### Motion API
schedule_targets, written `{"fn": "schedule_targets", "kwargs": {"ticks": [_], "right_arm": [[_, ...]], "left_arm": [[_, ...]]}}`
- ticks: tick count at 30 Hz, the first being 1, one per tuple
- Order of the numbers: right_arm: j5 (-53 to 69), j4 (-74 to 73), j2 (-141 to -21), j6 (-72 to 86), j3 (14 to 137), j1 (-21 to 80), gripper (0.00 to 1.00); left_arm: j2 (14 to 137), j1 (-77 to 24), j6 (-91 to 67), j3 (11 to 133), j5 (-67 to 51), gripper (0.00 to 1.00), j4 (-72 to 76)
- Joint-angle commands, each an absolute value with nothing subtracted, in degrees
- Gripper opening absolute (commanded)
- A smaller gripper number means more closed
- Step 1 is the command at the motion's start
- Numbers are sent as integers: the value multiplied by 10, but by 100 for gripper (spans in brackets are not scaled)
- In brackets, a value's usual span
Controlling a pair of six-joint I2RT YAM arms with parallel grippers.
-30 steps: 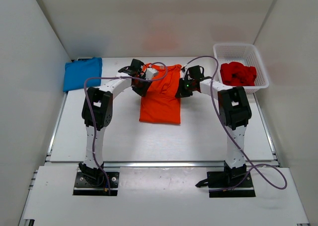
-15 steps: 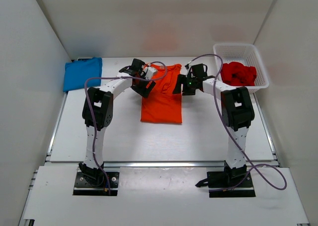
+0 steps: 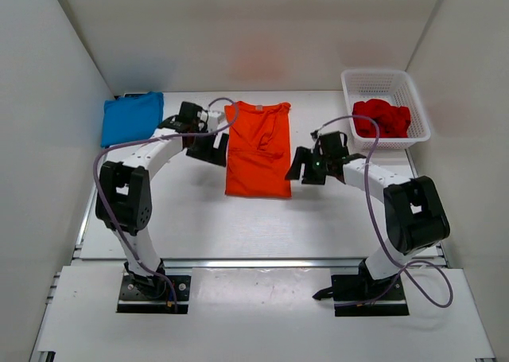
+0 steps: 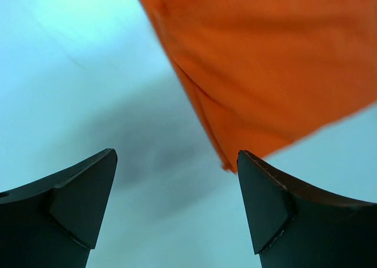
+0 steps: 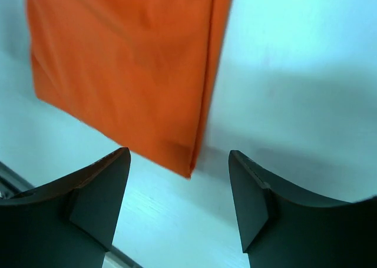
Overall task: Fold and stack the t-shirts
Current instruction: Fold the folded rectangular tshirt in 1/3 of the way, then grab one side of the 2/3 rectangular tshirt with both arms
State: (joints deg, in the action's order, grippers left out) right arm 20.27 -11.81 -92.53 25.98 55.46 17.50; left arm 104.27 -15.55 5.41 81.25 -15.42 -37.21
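We record the blue t-shirt folded flat at the far left corner of the worktop, to the left of the left jaws and apart from them.

The left jaws stand wide open and hold nothing. In the wrist view only bare worktop shows between the two dark fingers. These jaws sit just off the left edge of the orange t-shirt, near its upper half. From the left wrist, a lower corner of the orange t-shirt lies ahead of the jaws and close to the tip of the right-hand finger. We cannot tell whether cloth and finger touch.

The orange t-shirt lies flat on the worktop as a narrow folded rectangle, collar at the far end, between the two sets of jaws.

The right jaws are also open, somewhat less wide, and hold nothing. They sit just off the right edge of the orange t-shirt, near its lower half. From the right wrist, the orange t-shirt lies ahead and to the left of the jaws, its near corner in line with the gap between the fingers.

The red t-shirt lies crumpled inside the white basket, beyond the right jaws and to their right, apart from them.
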Motion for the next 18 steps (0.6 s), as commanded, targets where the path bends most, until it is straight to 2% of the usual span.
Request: {"fn": "schedule_targets", "kwargs": {"ticks": [1, 3, 12, 16, 18], "right_arm": [[231, -58, -911, 320, 501, 188, 65], [237, -51, -921, 330, 497, 189, 63], [241, -52, -957, 348, 501, 208, 56], [255, -24, -963, 366, 481, 207, 51], [263, -24, -976, 373, 486, 205, 47]], "left_arm": [[1042, -160, 5, 731, -263, 93, -378], [1042, -157, -18, 713, -296, 93, -360], [1071, -194, -51, 679, -233, 92, -322], [1081, -199, -64, 669, -249, 82, -309], [1089, -197, -74, 673, -253, 69, -304]]}}
